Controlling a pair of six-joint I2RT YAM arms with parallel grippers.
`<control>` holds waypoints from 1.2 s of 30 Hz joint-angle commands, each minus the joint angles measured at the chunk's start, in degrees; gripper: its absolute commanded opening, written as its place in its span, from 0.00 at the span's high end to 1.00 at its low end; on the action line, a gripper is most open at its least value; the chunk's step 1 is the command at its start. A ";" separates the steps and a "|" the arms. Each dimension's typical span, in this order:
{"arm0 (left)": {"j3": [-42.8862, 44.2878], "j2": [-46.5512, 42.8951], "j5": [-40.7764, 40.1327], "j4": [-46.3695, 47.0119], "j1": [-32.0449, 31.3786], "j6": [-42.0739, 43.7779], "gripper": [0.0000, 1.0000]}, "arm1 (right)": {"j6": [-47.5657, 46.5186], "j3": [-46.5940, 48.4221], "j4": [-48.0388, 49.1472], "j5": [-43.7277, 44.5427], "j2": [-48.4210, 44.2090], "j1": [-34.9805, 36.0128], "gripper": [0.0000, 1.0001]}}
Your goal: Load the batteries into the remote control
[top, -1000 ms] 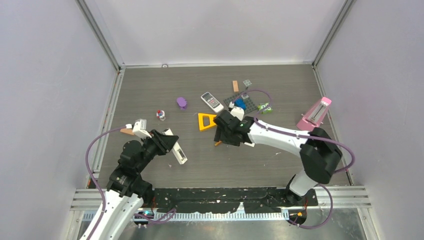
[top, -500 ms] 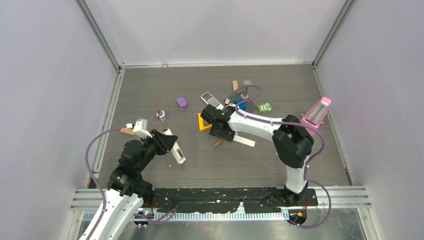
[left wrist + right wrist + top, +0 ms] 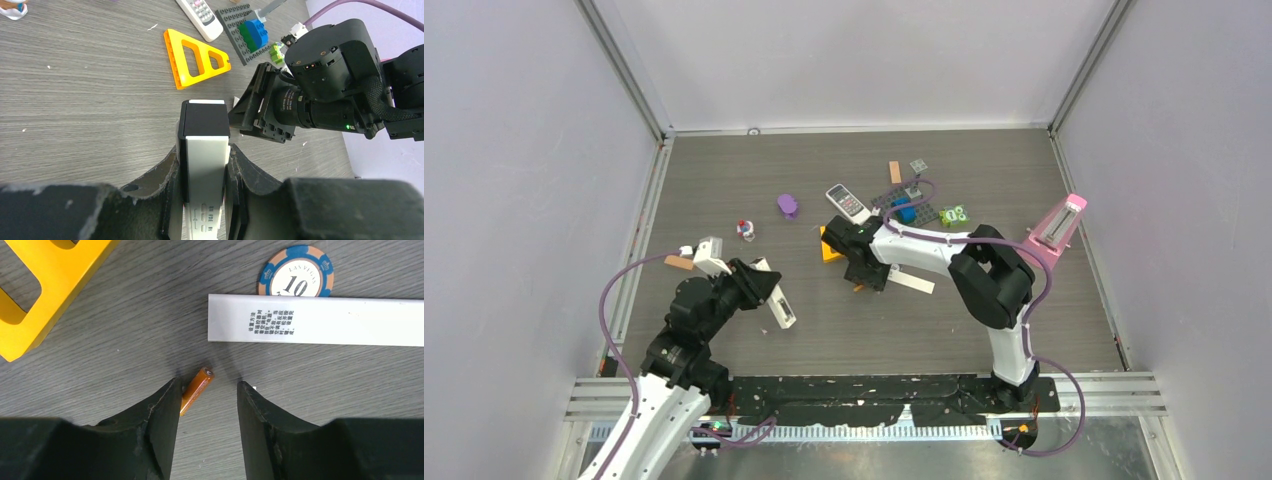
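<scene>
My left pincer (image 3: 204, 161) gripped the remote control (image 3: 203, 119), a slim white handset with a black end; it jutted out lengthwise beyond my fingertips, black end foremost

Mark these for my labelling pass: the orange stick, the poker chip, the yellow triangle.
orange stick (image 3: 196, 387), right wrist view, middle of its body.
poker chip (image 3: 296, 276), right wrist view, white centre above the 10.
yellow triangle (image 3: 176, 60), left wrist view, its long left bar.

Yellow triangle ruler (image 3: 65, 275), poker chip (image 3: 296, 277), small orange stick (image 3: 196, 388), pink metronome (image 3: 1054, 228)
</scene>
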 commanded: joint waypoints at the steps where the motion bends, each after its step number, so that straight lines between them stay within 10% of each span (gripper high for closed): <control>1: 0.18 0.24 0.58 3.95 0.07 0.80 1.00 | 1.67 1.36 0.05 0.46 -0.24 0.00 0.54; 12: -0.25 2.02 3.07 5.26 0.07 0.03 1.00 | -0.52 -0.39 2.04 1.67 -2.17 0.05 0.89; 36: -5.73 7.24 21.85 37.75 0.12 -22.41 1.00 | -43.17 -22.84 43.90 4.63 -47.67 20.75 0.95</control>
